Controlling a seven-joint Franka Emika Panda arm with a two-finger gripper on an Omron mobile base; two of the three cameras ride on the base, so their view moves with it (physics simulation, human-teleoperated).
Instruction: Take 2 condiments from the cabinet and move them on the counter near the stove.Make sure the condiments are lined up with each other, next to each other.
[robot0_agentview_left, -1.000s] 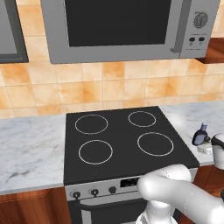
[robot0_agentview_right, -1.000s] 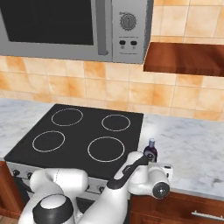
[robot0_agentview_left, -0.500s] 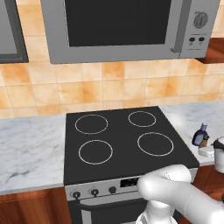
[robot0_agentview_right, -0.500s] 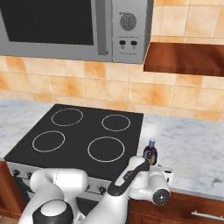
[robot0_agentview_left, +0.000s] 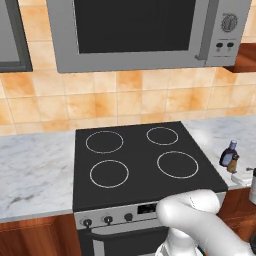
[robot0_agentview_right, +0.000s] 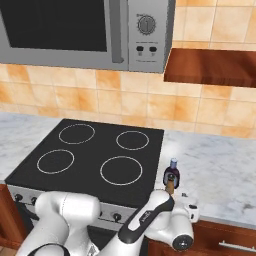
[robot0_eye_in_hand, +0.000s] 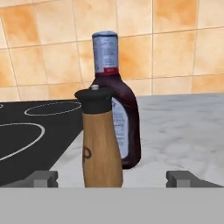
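Both condiments stand upright on the white marble counter (robot0_agentview_right: 227, 167) just right of the stove (robot0_agentview_right: 95, 155). In the hand view the tan shaker (robot0_eye_in_hand: 103, 144) with a dark cap is nearest, and the dark brown bottle (robot0_eye_in_hand: 127, 127) with a pale blue cap stands right behind it, close or touching. My gripper (robot0_eye_in_hand: 111, 178) is open, its fingertips (robot0_eye_in_hand: 41, 178) wide to either side of the shaker and clear of it. From the base I see the bottle (robot0_agentview_left: 229, 154) (robot0_agentview_right: 172, 174), the shaker (robot0_agentview_left: 233, 163) (robot0_agentview_right: 170, 187) and the gripper (robot0_agentview_right: 186, 202) low at the counter's front edge.
A steel microwave (robot0_agentview_left: 140, 30) hangs over the black stove (robot0_agentview_left: 135, 160). The reddish-brown cabinet (robot0_agentview_right: 215, 67) is up on the right. Marble counter (robot0_agentview_left: 30, 170) also runs left of the stove, with a tiled wall (robot0_agentview_right: 210, 112) behind. My arm (robot0_agentview_right: 145, 220) crosses the stove's front.
The jaws have opened and let go of the tan shaker, which now stands free in front of the bottle. The hand has drawn back slightly.
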